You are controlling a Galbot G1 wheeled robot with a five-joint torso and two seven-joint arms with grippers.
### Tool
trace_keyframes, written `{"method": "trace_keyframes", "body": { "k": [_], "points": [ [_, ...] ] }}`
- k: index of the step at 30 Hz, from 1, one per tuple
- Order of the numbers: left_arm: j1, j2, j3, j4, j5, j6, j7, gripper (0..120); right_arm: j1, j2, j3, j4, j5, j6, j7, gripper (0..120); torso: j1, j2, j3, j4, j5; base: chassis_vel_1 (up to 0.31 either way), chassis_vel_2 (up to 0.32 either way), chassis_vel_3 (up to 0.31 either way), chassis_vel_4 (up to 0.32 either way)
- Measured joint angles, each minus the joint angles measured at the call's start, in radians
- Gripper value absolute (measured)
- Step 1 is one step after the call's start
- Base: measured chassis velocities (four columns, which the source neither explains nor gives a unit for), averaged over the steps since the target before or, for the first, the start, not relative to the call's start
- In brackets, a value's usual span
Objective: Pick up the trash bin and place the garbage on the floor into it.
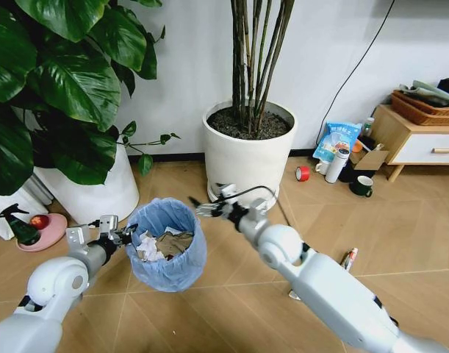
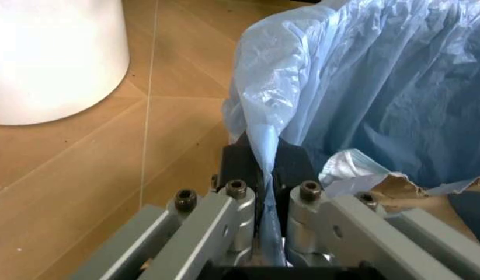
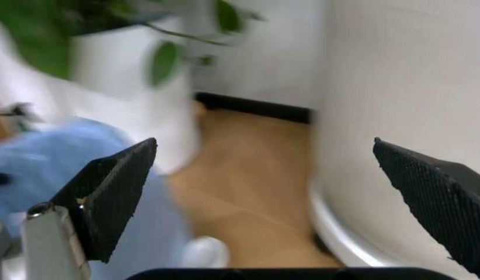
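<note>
Left gripper (image 1: pixel 121 237) is clamping the rim of the trash bin (image 1: pixel 167 246) on its left side; the bin is hanging clear of the floor (image 1: pixel 231 279), in front of the robot, with crumpled paper and brown scrap sitting inside. Right gripper (image 1: pixel 206 209) is hovering just past the bin's right rim, near the central white plant pot (image 1: pixel 248 158), jaws spread wide and holding nothing. Further right, a tube-like piece of garbage (image 1: pixel 349 258) is lying on the floor beside the right forearm, apart from the bin.

Risk, as judged: the left wrist view is showing the left gripper (image 2: pixel 265 169) pinching mostly the blue bag liner (image 2: pixel 380 87); whether any rigid rim is between the pads cannot be told. If only film is gripped, the bag could be slipping or tearing under the load, dropping the bin. The open right gripper is also close to the pot, so a wide swing could be striking it.

View differences: the head view is giving the overall layout and the remaining litter. The right wrist view is confirming the spread fingertips (image 3: pixel 115 192), with the pot wall just beyond them.
</note>
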State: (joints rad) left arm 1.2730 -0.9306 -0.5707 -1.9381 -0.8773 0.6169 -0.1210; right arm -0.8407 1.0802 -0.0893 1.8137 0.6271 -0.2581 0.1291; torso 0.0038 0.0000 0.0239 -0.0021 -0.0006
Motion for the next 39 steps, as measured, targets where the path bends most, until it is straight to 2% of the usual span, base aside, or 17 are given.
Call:
{"method": "trace_keyframes", "body": {
  "k": [2, 6, 8, 11, 17, 20, 25, 30, 39],
  "points": [
    [0.003, 0.001, -0.003, -0.003, 0.0, 0.0, 0.001, 0, -0.038, -0.005, 0.035, 0.001, -0.005, -0.006, 0.014, 100, 0.0, 0.0, 0.0, -0.0003, -0.0002, 0.0, 0.0, 0.0, 0.0],
    [0.01, 0.008, -0.011, -0.011, -0.001, -0.001, 0.011, 0, -0.177, -0.002, 0.183, -0.038, -0.061, -0.007, 0.034, 100, 0.0, 0.0, 0.0, -0.0003, 0.0, 0.0, 0.0, 0.0, 0.0],
    [0.01, 0.009, -0.013, -0.012, -0.001, -0.002, 0.014, 0, -0.205, 0.004, 0.211, -0.05, -0.073, -0.004, 0.034, 100, 0.0, 0.0, 0.0, -0.0003, 0.0002, 0.0, 0.0, 0.0, 0.0],
    [0.012, 0.011, -0.016, -0.013, -0.001, -0.005, 0.018, 0, -0.318, 0.038, 0.328, -0.102, -0.121, 0.019, 0.035, 100, 0.0, 0.0, 0.0, -0.0002, 0.0001, 0.0, 0.0, 0.0, 0.0],
    [0.032, 0.012, -0.036, -0.021, 0.0, -0.011, 0.022, 0, -0.439, 0.104, 0.439, -0.172, -0.146, 0.037, 0.062, 100, 0.0, 0.0, 0.0, -0.0006, -0.0003, 0.0, 0.0, 0.0, 0.0],
    [0.053, 0.01, -0.05, -0.036, 0.0, -0.012, 0.016, 0, -0.465, 0.14, 0.464, -0.251, -0.155, 0.055, 0.067, 100, 0.0, 0.0, 0.0, 0.0001, 0.0003, 0.0, 0.0, 0.0, 0.0],
    [0.053, 0.007, -0.048, -0.047, -0.001, -0.014, 0.003, 0, -0.466, 0.176, 0.48, -0.345, -0.155, 0.077, 0.102, 100, 0.0, 0.0, 0.0, -0.0001, 0.0004, 0.0, 0.0, 0.0, 0.0],
    [0.053, 0.007, -0.044, -0.047, -0.001, -0.014, 0.001, 0, -0.465, 0.187, 0.488, -0.37, -0.151, 0.08, 0.113, 100, 0.0, 0.0, 0.0, -0.0001, -0.0002, 0.0, 0.0, 0.0, 0.0],
    [0.05, 0.01, -0.038, -0.043, -0.002, -0.014, 0.001, 0, -0.422, 0.221, 0.489, -0.516, -0.139, 0.112, 0.076, 98, 0.0, 0.0, 0.0, -0.0001, -0.0002, 0.0, 0.0, 0.0, 0.0]
  ]
}}
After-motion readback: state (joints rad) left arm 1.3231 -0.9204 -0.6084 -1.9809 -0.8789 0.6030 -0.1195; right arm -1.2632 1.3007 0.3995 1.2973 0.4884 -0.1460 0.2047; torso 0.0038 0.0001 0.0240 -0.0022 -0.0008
